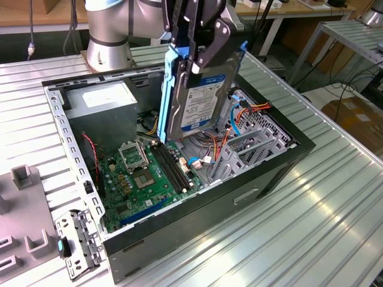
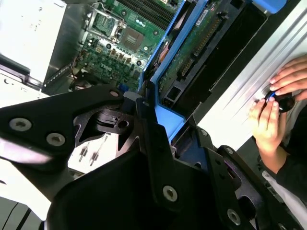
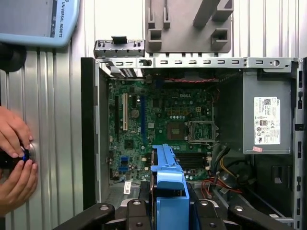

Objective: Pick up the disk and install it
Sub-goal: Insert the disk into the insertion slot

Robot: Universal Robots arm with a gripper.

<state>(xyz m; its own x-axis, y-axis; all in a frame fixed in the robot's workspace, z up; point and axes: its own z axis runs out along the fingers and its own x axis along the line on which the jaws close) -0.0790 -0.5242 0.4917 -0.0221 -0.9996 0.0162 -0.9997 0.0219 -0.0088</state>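
Note:
The disk (image 1: 198, 98) hangs on edge above the open computer case (image 1: 197, 209), its white-and-blue label facing the exterior view's right and its light blue carrier rail (image 1: 169, 89) round the edges. My gripper (image 1: 200, 58) is shut on the disk's upper end. In the second wrist view the black fingers (image 2: 149, 139) clamp the blue rail (image 2: 169, 72), with the disk's green circuit board (image 2: 201, 43) beyond. In the first wrist view the blue rail (image 3: 169, 182) sits between the gripper (image 3: 169, 213) jaws, over the motherboard (image 3: 158, 124).
Inside the case are a grey power supply box (image 1: 102, 104), a metal drive bay (image 1: 251, 149) and loose cables (image 1: 239, 110). A grey fixture (image 1: 24, 209) and a metal bracket (image 1: 75, 242) lie beside the case. A person's hands (image 3: 14, 153) rest on the ribbed table (image 1: 299, 227).

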